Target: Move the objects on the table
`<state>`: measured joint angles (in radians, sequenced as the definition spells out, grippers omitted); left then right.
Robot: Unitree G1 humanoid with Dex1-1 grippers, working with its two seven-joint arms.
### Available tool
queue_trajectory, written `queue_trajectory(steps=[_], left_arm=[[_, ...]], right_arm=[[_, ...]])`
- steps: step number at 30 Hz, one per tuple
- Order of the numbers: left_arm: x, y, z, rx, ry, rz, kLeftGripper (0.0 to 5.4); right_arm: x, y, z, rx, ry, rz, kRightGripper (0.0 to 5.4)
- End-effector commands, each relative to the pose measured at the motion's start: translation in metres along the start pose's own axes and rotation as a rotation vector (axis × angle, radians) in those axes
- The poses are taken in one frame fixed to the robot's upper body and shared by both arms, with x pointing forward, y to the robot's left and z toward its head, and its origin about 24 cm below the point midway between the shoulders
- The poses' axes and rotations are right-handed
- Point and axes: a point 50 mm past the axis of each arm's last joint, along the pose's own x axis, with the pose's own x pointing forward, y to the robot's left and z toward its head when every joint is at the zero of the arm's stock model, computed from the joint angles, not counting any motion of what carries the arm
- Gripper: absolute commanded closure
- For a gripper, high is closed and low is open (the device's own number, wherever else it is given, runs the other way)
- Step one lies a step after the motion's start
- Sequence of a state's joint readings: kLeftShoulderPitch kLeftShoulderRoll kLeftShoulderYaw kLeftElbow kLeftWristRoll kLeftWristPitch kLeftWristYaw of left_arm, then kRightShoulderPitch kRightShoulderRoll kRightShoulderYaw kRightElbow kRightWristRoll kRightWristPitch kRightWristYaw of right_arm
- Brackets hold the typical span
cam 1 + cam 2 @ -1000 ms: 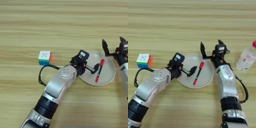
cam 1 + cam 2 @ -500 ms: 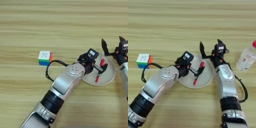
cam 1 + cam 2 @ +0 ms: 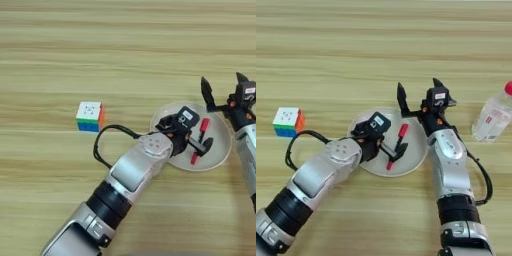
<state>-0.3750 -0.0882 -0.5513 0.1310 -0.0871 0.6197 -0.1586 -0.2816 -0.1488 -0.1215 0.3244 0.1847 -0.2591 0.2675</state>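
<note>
Light wood-grain tabletop point(image 3: 125, 45) with horizontal streaks is filling both views. A round pale plate point(image 3: 418, 152) is sitting right of centre, and a slim red marker pen point(image 3: 397, 145) is lying slantwise inside it, its cap end pointing toward the far rim. The left gripper point(image 3: 390, 150), on a silver-grey forearm entering from the near left, is reaching over the plate's left part with its two black fingers point(image 3: 398, 153) wide open on either side of the pen's middle; the pen is still resting on the plate. A black cable is looping beside that forearm in the air. The right gripper point(image 3: 419, 95) is hovering just behind the plate's far rim, its two pointed black fingers spread wide apart with nothing between them. A small multicoloured puzzle cube point(image 3: 90, 116) with a white top face is standing on the table well to the left of the plate, apart from both arms. A clear plastic bottle point(image 3: 493, 116) with a red cap and a printed label is standing at the right edge, showing in the right eye view only.
</note>
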Motion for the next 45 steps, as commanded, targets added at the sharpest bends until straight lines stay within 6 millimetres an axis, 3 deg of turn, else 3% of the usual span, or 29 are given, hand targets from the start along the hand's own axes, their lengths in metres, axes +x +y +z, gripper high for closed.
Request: queue_trajectory(steps=[1,24,36,45], left_arm=[[0.005,-0.016,-0.006,-0.032,0.017,-0.03,0.0],[0.019,-0.017,-0.026,0.13,0.093,-0.014,0.0],[0.016,-0.017,-0.04,-0.085,0.154,-0.048,0.0],[0.017,-0.014,-0.044,-0.073,0.171,-0.03,0.0]], right_arm=[[-0.001,0.003,-0.001,0.007,0.013,-0.002,0.04],[-0.002,0.01,0.0,0.027,0.014,-0.002,0.04],[-0.002,0.009,0.001,0.033,0.015,-0.002,0.04],[-0.002,0.01,0.001,0.034,0.015,-0.002,0.04]])
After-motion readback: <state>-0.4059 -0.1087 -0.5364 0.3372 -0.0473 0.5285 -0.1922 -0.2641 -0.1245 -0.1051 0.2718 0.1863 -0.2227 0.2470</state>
